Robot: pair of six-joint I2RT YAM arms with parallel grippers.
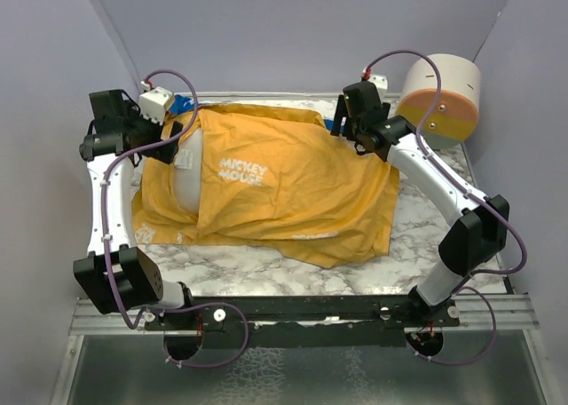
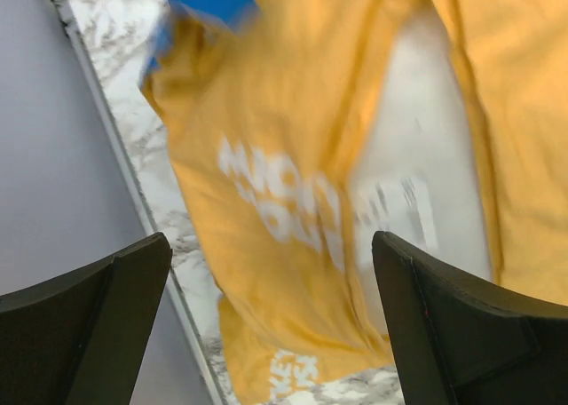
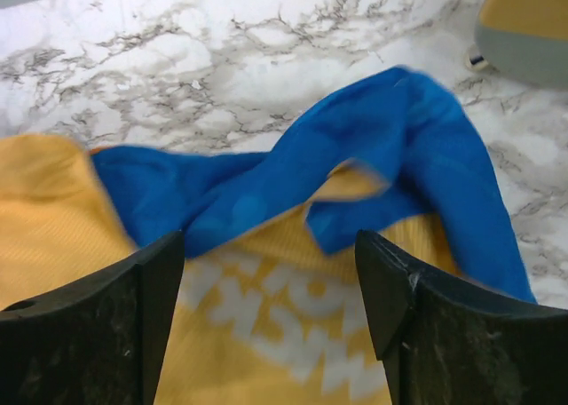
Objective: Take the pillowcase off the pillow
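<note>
Yellow-orange thin fabric pillowcase (image 1: 293,187), pale lettering upward and a strip of its bright blue side showing along the far edge, lies spread over the grey-veined marble tabletop (image 1: 426,232). Its long axis runs left to right between the two arms. The plump white pillow (image 1: 188,190) shows bare near the left end, with orange cloth draped on either side of the exposed patch. The rest of it appears to lie under the cloth toward the right.

At the far-left corner the left gripper (image 1: 173,131) hangs just beyond the bare pillow. In its wrist view the black fingers (image 2: 98,321) stand wide apart and hold nothing, with lettered cloth and white cushion below them. At the far-right corner of the cloth is the right gripper (image 1: 342,123), its fingers (image 3: 98,329) also spread and empty. A folded blue edge of the case lies directly beneath and ahead of them.

Stripping the case probably means pulling along that long axis, away from the exposed end. The right arm is nearer the covered end and the left is nearer the pillow itself. Bare marble lies on the near side and to the right. A cream-and-orange rigid cylinder (image 1: 439,99) stands just beyond the right arm, and grey walls (image 1: 53,112) close in on the left and behind.
</note>
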